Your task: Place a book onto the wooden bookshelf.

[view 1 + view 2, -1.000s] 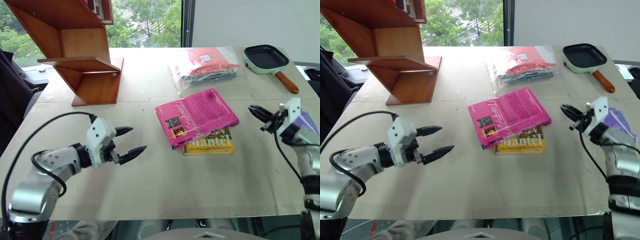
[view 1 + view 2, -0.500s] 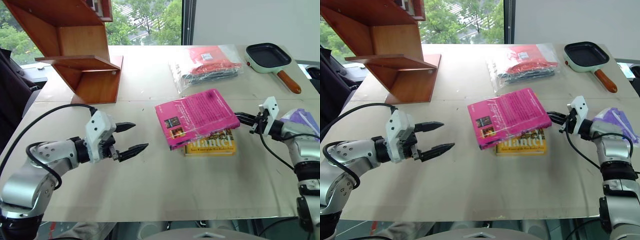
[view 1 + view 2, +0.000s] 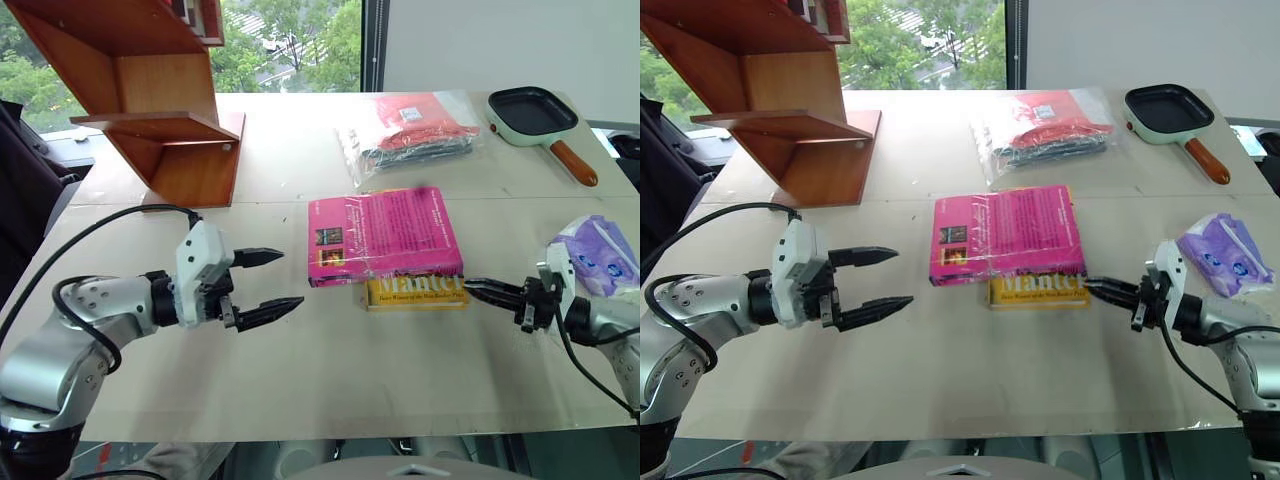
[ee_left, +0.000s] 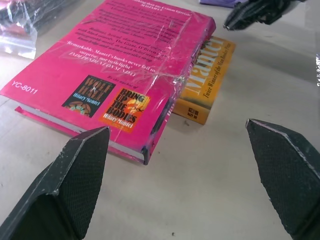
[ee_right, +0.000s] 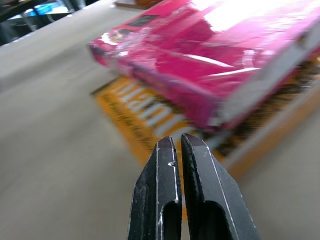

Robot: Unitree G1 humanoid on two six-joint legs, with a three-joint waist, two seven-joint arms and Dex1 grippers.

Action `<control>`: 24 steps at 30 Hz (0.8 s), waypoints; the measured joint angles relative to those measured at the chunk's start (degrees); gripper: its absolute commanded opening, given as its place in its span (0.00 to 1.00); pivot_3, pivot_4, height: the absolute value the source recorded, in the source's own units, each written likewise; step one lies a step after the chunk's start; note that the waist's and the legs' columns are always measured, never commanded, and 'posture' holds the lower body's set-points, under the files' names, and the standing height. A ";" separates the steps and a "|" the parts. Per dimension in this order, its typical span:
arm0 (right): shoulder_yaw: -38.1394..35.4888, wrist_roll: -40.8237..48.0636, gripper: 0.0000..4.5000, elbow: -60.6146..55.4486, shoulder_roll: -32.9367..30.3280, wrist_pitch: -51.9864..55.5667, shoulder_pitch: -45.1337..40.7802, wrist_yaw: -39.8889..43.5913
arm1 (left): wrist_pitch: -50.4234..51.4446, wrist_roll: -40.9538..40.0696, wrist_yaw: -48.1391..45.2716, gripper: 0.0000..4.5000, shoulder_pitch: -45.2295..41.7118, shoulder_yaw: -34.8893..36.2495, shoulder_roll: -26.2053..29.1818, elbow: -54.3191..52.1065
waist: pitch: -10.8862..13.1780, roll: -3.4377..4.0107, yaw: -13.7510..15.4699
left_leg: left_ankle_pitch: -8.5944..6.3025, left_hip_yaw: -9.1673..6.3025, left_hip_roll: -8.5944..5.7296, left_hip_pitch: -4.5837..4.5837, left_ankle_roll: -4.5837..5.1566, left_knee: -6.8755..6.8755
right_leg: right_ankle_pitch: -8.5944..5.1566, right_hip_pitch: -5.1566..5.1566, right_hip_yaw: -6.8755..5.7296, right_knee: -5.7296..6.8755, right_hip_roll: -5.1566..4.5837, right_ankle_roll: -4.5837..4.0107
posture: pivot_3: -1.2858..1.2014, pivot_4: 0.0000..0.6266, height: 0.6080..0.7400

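Book (image 3: 383, 233) flat atop yellow book (image 3: 417, 291), left gripper (image 3: 270, 283) wide open, empty, bare table (image 3: 300, 380) between, right gripper (image 3: 472, 288) closed, empty, beside yellow book's edge.

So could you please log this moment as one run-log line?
left gripper: open, facing pink book | right gripper: shut, beside yellow book | pink book: atop yellow book, unheld | wooden bookshelf: no pink book yet

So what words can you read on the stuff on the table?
"YC-8011": corner of the pink book.
"WOLF HALL, Hilary Mantel" and "BRING UP THE BODIES, Hilary Mantel": small pictures on its cover.
"Mantel": yellow book underneath.
The pink book's pale paragraphs, the yellow book's smaller line: too small to read fully.
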 measured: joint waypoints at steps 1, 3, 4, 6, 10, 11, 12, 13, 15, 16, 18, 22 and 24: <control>0.01 0.35 0.01 -0.84 0.03 0.39 0.36 -0.23 | 0.00 0.02 -0.12 1.00 -0.07 -0.03 0.08 0.04 | 0.00 0.00 0.04 | 0.00 0.00 0.00 0.00 0.00 0.01 | 0.00 0.00 0.00 0.00 0.00 0.00 | 0.52 0.24 0.85; 0.11 0.93 0.01 -2.50 0.23 0.81 0.82 -0.80 | 0.00 0.04 -0.18 1.00 -0.23 -0.07 0.08 0.07 | 0.00 -0.01 0.08 | 0.00 0.00 -0.01 -0.02 0.00 0.04 | 0.00 0.00 0.00 -0.01 0.00 0.00 | 0.52 0.24 0.85; 0.25 1.00 0.01 -3.32 0.32 1.05 0.98 -1.17 | 0.02 0.04 -0.19 1.00 -0.41 -0.19 0.08 0.08 | 0.00 -0.01 0.08 | 0.00 0.00 -0.01 -0.02 0.00 0.06 | 0.00 0.00 -0.01 -0.01 0.00 0.00 | 0.52 0.24 0.85; 0.47 1.19 0.01 -4.10 0.36 1.42 1.14 -1.50 | 0.10 0.04 -0.18 1.00 -0.85 -0.31 0.08 0.08 | 0.00 -0.02 0.08 | 0.00 0.00 -0.01 -0.02 0.00 0.06 | 0.00 0.01 -0.01 -0.01 0.00 0.00 | 0.52 0.24 0.85; -0.77 1.30 0.01 -1.41 -0.47 1.37 0.29 -1.81 | 0.72 -0.34 -0.18 1.00 -1.07 -0.30 0.10 0.07 | 0.00 -0.02 0.09 | 0.00 0.01 -0.02 -0.04 0.00 0.13 | 0.00 0.02 -0.01 -0.01 0.00 0.00 | 0.52 0.24 0.85; -1.67 1.29 0.01 -0.27 -1.24 1.25 0.13 -1.63 | 1.26 -0.82 -0.12 1.00 -1.02 -0.29 0.09 0.02 | 0.00 -0.02 0.13 | 0.00 0.00 -0.02 -0.04 0.00 0.14 | 0.00 0.02 -0.02 -0.01 0.00 0.00 | 0.52 0.24 0.85; -2.55 1.26 0.01 0.59 -1.92 1.06 0.00 -1.56 | 1.65 -1.17 -0.09 1.00 -0.83 -0.29 0.07 -0.12 | 0.00 -0.03 0.13 | 0.00 0.00 -0.02 -0.05 0.00 0.15 | 0.00 0.02 -0.02 -0.01 0.00 0.00 | 0.52 0.24 0.85; -3.43 1.27 0.01 0.92 -2.54 0.75 -0.02 -1.28 | 2.24 -1.81 0.17 1.00 -0.48 -0.23 -0.14 -0.46 | 0.00 -0.03 0.10 | 0.00 0.00 -0.01 -0.04 0.00 0.15 | 0.00 0.02 -0.03 -0.01 0.01 0.00 | 0.52 0.24 0.85; -4.06 1.30 0.01 0.96 -2.80 0.25 0.07 -0.99 | 3.75 -3.75 1.66 1.00 0.60 -0.31 -1.83 -1.94 | 0.00 -0.03 0.06 | 0.00 -0.01 0.01 -0.04 0.00 0.16 | 0.00 0.02 -0.02 -0.01 0.02 0.00 | 0.52 0.24 0.85; -4.30 1.41 0.01 0.89 -2.81 0.25 0.36 -1.06 | 5.00 -5.38 4.03 1.00 1.35 -0.27 -4.03 -3.21 | 0.00 -0.02 0.04 | 0.00 0.00 0.01 -0.04 0.00 0.16 | 0.00 0.03 0.00 -0.02 0.01 0.01 | 0.52 0.24 0.85; -4.59 1.39 0.01 0.75 -2.82 0.22 1.02 -1.44 | 7.72 -9.01 9.52 1.00 2.93 -1.17 -8.83 -5.28 | 0.00 -0.03 0.09 | 0.00 0.00 0.01 -0.07 0.01 0.26 | 0.00 0.04 0.01 0.01 0.01 0.01 | 0.52 0.24 0.85; -6.03 0.86 0.30 -0.22 -2.88 -0.60 1.52 -3.27 | 11.02 -22.25 27.01 1.00 6.51 -3.50 -23.40 -8.90 | 0.01 -0.18 0.20 | -0.02 -0.07 0.00 -0.02 0.03 0.51 | 0.02 0.23 -0.03 0.07 -0.01 0.04 | 0.52 0.24 0.85; -7.48 1.08 0.50 -1.32 -3.64 -0.86 2.19 -3.48 | 11.44 -30.64 37.27 1.00 10.82 -5.77 -29.03 -10.36 | 0.00 -0.18 0.24 | -0.03 -0.06 0.00 0.04 0.05 0.52 | 0.02 0.28 -0.01 0.07 -0.02 0.04 | 0.52 0.24 0.85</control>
